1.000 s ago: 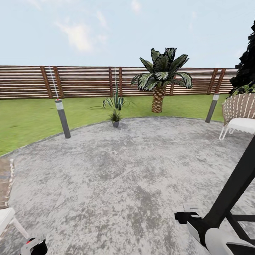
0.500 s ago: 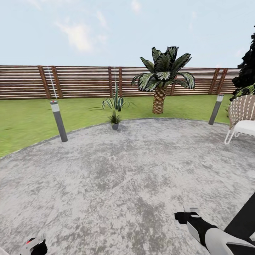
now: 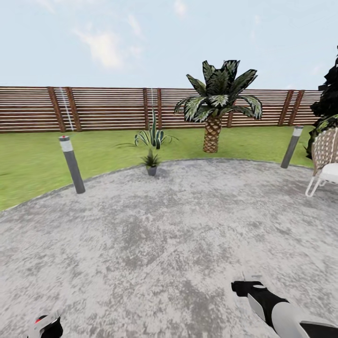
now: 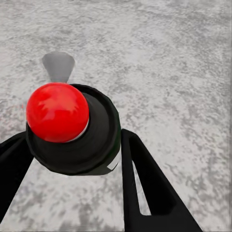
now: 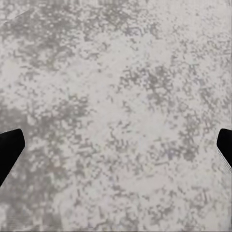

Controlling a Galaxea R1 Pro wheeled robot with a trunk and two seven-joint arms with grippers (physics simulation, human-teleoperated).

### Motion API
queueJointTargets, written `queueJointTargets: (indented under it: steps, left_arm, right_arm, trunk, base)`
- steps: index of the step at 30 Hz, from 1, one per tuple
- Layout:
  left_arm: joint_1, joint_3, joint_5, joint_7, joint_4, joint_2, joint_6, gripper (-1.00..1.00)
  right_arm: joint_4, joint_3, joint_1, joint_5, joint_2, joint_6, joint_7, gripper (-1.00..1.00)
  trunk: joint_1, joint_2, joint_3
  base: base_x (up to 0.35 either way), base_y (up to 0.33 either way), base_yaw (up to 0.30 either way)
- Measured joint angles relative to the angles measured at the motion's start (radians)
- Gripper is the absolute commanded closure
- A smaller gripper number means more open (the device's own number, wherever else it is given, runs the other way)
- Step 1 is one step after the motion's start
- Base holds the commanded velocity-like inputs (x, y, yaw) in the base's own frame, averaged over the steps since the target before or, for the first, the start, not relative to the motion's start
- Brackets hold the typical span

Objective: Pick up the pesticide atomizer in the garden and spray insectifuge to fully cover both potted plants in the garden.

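Seen from the left wrist, the pesticide atomizer [image 4: 58, 111] has a black body and a round red top, and my left gripper [image 4: 72, 159] is shut on it with a black finger on each side. The head view catches its red top [image 3: 41, 320] at the bottom left corner. My right gripper [image 3: 246, 286] hangs low over the grey paving; in the right wrist view its fingertips [image 5: 9, 147] stand far apart, open with nothing between them. One small potted plant [image 3: 151, 162] in a grey pot sits far ahead at the paving's edge, by the garden lawn [image 3: 33, 159].
Grey bollard lights stand at the left [image 3: 72, 164] and right [image 3: 291, 147] of the paving rim. An agave [image 3: 152, 136] and a tall palm [image 3: 213, 108] grow on the grass before the slatted fence [image 3: 108, 108]. A wicker chair [image 3: 326, 157] is at the right edge.
The whole view has shifted: the camera moved, so the chair at the left and the black pole at the right have slid out of view. Both grippers keep their place in the picture.
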Motion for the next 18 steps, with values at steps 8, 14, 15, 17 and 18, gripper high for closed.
queueJointTargets:
  steps: [8,14,15,17,18]
  left_arm:
    - [0.000,0.000,0.000,0.000,0.000,0.000,0.000,1.00]
    - [0.000,0.000,0.000,0.000,0.000,0.000,0.000,1.00]
    - [0.000,0.000,0.000,0.000,0.000,0.000,0.000,1.00]
    - [0.000,0.000,0.000,0.000,0.000,0.000,0.000,1.00]
    - [0.000,0.000,0.000,0.000,0.000,0.000,0.000,1.00]
  right_arm:
    - [0.000,0.000,0.000,0.000,0.000,0.000,0.000,-1.00]
    - [0.000,0.001,0.000,0.000,0.000,0.000,0.000,-1.00]
    - [0.000,0.001,0.000,0.000,0.000,0.000,0.000,-1.00]
    - [0.000,0.001,0.000,0.000,0.000,0.000,0.000,-1.00]
    - [0.000,0.001,0.000,-0.001,0.000,0.000,0.000,-1.00]
  trunk:
    - [0.000,0.000,0.000]
    - [0.000,0.000,0.000]
    - [0.000,0.000,0.000]
    - [0.000,0.000,0.000]
    - [0.000,0.000,0.000]
  base:
    - [0.338,0.000,0.000]
    - [0.338,0.000,0.000]
    - [0.338,0.000,0.000]
    - [0.338,0.000,0.000]
    - [0.338,0.000,0.000]
